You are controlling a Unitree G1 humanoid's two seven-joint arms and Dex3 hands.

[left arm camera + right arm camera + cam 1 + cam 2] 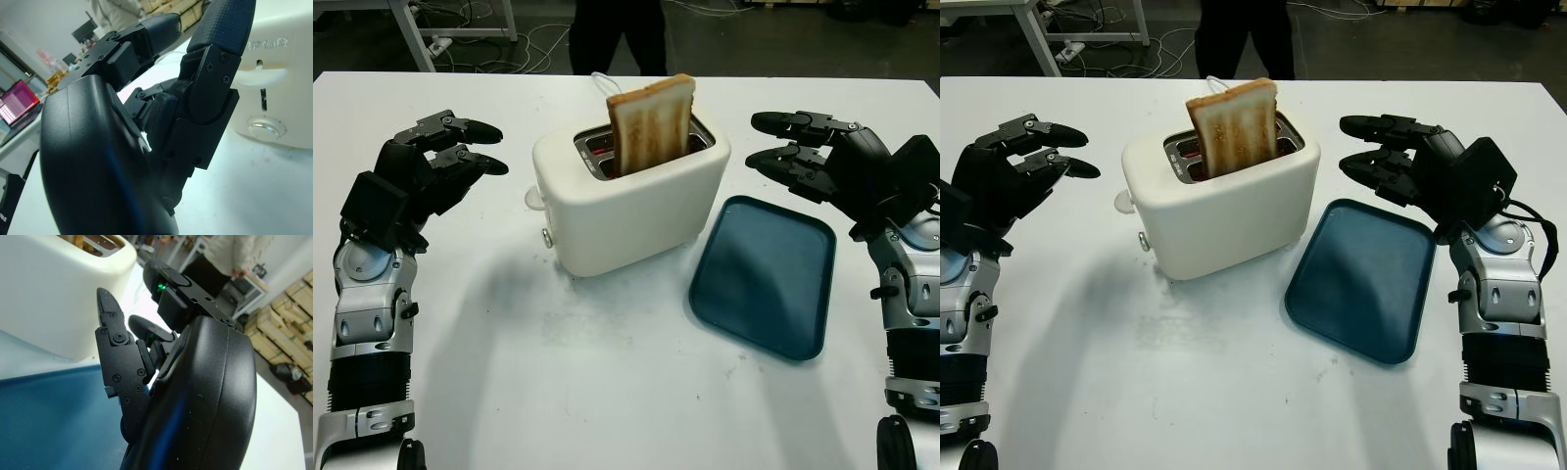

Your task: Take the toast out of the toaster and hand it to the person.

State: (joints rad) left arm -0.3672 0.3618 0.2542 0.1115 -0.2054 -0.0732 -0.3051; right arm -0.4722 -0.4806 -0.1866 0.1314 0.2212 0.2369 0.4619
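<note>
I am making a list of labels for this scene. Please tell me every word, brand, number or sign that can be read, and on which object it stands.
Toaster: embossed lettering on its side near the lever, seen in the left wrist view, too blurred to read.
Toast, blue tray, left robot hand, right robot hand: no readable text.

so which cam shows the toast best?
Left eye view: the toast stands tall out of the toaster, whole face unblocked. Right eye view shows it equally well from a slightly shifted spot. Right wrist view catches only a sliver at the slot; left wrist view shows just the toaster's side.
</note>
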